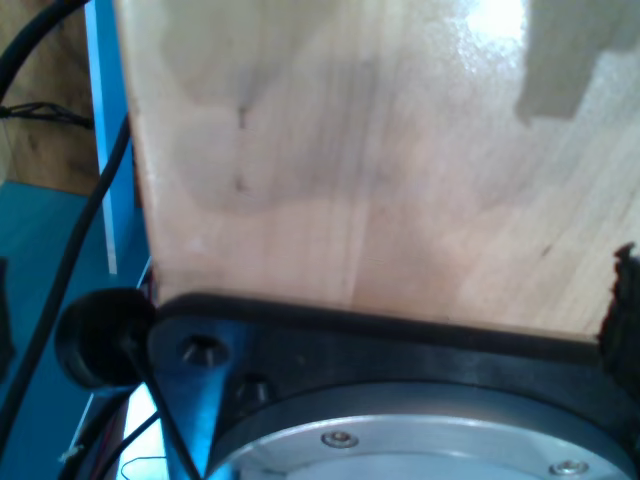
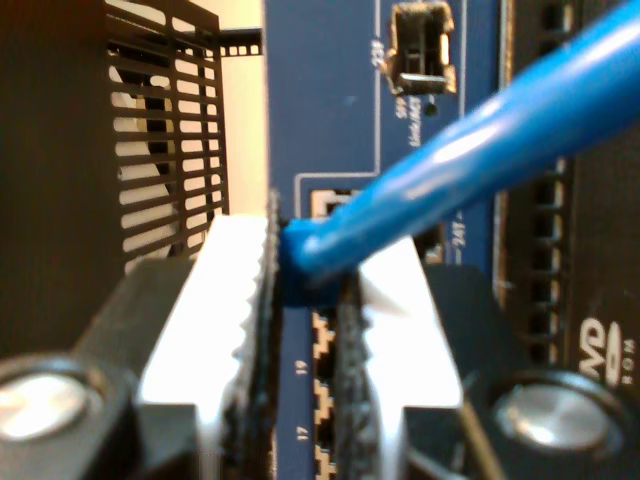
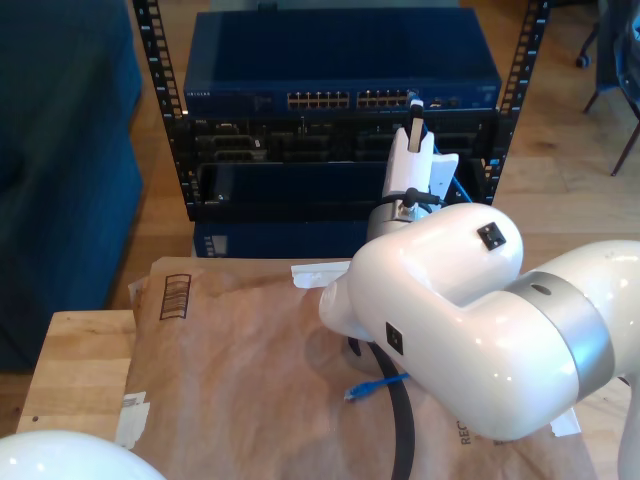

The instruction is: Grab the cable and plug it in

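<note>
- The rack (image 3: 340, 130) — dark perforated metal rails around stacked units — stands behind the worktop (image 3: 75, 365), which is pale wood partly under creased brown paper (image 3: 240, 370).
- The switch (image 3: 340, 65) on top of it is a flat navy box with a row of small square ports (image 3: 350, 100) along its front; in the second wrist view its face is smooth blue with white printed numbers.
- My second arm's glossy white shell reaches toward the rack, and my second tool (image 2: 310, 290) is at the port row — its white serrated pads (image 2: 235, 290) are clamped on the blue-booted plug of the cable (image 2: 480, 150).
- The cable is thin, smooth, bright blue; its other end (image 3: 372, 386) lies loose on the paper.
- By my reading the grab is done and the plug is at a port; whether it is seated I cannot tell.
- My first tool is open; its view looks over a black-and-metal flange (image 1: 400, 400) at the wood.
</note>
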